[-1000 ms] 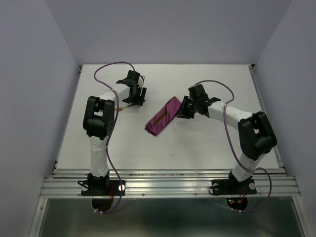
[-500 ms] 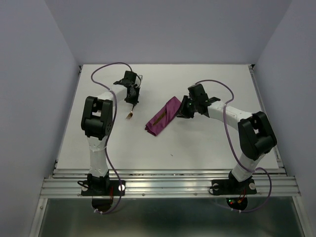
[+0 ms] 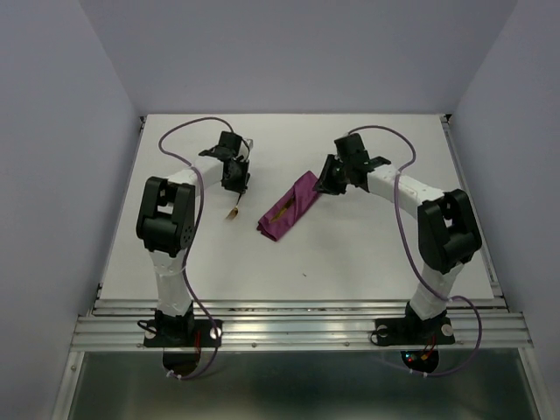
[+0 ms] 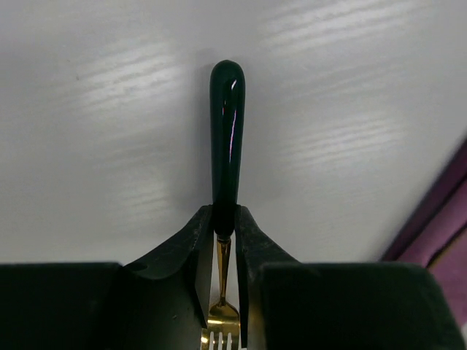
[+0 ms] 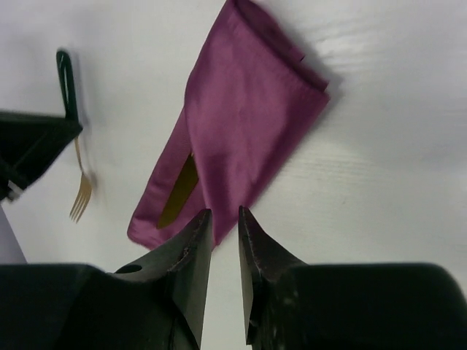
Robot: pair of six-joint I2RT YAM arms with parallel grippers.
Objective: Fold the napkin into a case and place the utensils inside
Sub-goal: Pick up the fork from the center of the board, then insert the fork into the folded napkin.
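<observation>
Left jaws clamp the fork [image 4: 227,131] at its thin neck, right jaws narrowly parted, empty, beside the case [image 5: 241,124] on the desk [image 3: 350,254]; fork may swivel and snag the unheld pocket mouth.

Fork [image 4: 227,146] now in L end effector [image 4: 225,216], prev. open

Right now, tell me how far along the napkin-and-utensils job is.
Done: the case is folded, with the knife blade showing gold inside its pocket. In hand: the left hand grips the fork at its neck, apart from the case. Left: slide the fork in. The right hand hangs near the case, holding nothing.
</observation>
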